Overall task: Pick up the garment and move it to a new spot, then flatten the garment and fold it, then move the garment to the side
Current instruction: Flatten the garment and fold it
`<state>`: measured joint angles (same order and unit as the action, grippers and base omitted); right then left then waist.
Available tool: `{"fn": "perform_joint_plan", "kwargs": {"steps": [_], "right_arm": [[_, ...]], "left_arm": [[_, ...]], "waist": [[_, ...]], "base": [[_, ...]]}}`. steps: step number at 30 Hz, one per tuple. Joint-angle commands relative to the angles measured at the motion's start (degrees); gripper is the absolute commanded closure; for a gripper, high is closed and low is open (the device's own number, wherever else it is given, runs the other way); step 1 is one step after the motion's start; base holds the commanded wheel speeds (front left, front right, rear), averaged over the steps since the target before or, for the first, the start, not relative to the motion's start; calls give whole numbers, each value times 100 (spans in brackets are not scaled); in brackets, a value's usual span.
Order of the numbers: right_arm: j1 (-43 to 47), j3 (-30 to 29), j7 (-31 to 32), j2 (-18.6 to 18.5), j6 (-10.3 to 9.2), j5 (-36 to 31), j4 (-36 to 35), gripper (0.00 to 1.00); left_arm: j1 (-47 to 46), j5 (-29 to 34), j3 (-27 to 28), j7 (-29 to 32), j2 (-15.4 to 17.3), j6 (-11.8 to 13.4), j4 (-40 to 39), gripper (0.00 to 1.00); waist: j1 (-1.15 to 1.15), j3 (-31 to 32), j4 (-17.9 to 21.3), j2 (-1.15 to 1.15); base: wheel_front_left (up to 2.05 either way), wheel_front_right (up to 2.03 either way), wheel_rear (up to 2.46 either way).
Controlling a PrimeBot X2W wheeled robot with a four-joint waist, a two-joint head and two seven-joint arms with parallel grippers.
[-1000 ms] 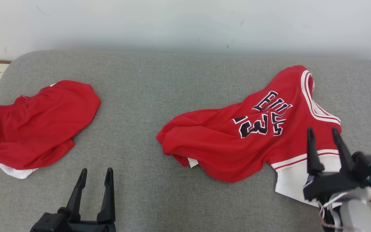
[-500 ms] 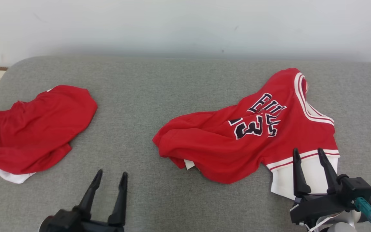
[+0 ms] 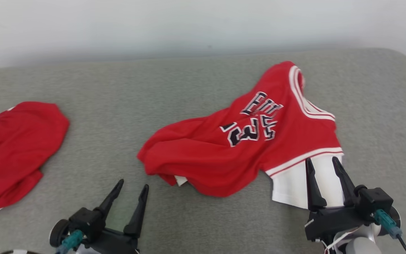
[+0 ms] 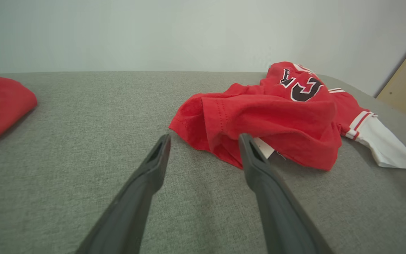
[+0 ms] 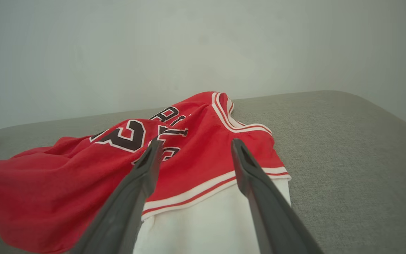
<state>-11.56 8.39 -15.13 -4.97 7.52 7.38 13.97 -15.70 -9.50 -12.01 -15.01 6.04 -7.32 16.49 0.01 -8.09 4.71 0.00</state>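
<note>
Jersey [image 3: 238,155] lies crumpled on the right half of the grey cushion [image 3: 153,91], and red shorts [image 3: 12,151] are well apart at the left. In the head view its long axis runs from the bunched hem at the near left to the striped neck at the far right, so the neck points away and to the right. The number faces up. A white panel [image 3: 291,187] sticks out at the near right. The left tool [image 3: 133,184] is spread and empty, near the hem. The right tool [image 3: 321,160] is also spread and empty, above the white panel.

In the left wrist view the left tool [image 4: 204,137] points at the folded hem of the jersey [image 4: 259,116], just in front of it. I cannot tell if they touch.

In the right wrist view the right tool [image 5: 196,141] stands over the striped trim of the jersey [image 5: 83,176].

I judge the cloth to be light, soft and limp, perhaps a little slippery, and not fragile. It will sag and fold when lifted. Good places to pinch seem to be the hem edge at the left and the trim at the right, where the layers are thicker.
</note>
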Motion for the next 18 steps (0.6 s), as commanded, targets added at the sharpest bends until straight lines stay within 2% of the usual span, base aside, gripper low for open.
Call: {"fn": "perform_joint_plan", "kwargs": {"steps": [1,8,14,15,16,18], "right_arm": [[-99,10,-5,24,-5,26,24,0],[-157,5,-5,54,-5,32,45,0],[-174,-16,-5,54,-5,30,85,0],[-176,0,-6,53,-5,29,93,0],[-179,12,-5,49,-5,32,105,0],[-173,20,-5,37,-5,45,122,0]], "left_arm": [[-152,-72,-2,-22,85,-4,213,0],[-467,-205,-105,-22,201,-8,684,0],[-751,-354,-350,-21,274,-6,934,0],[-791,-393,-403,-21,278,-6,955,57],[-819,-419,-462,-22,289,-6,965,100],[-860,-462,-579,-21,304,-6,960,100]], "waist": [[-1,-204,373,0],[-1,-297,609,0],[-1,-284,622,0],[-1,-274,608,0],[-1,-264,591,0],[-1,-236,544,0]], "base": [[0,0,0],[0,0,0],[0,0,0],[0,0,0],[0,0,0],[0,0,0]]}}
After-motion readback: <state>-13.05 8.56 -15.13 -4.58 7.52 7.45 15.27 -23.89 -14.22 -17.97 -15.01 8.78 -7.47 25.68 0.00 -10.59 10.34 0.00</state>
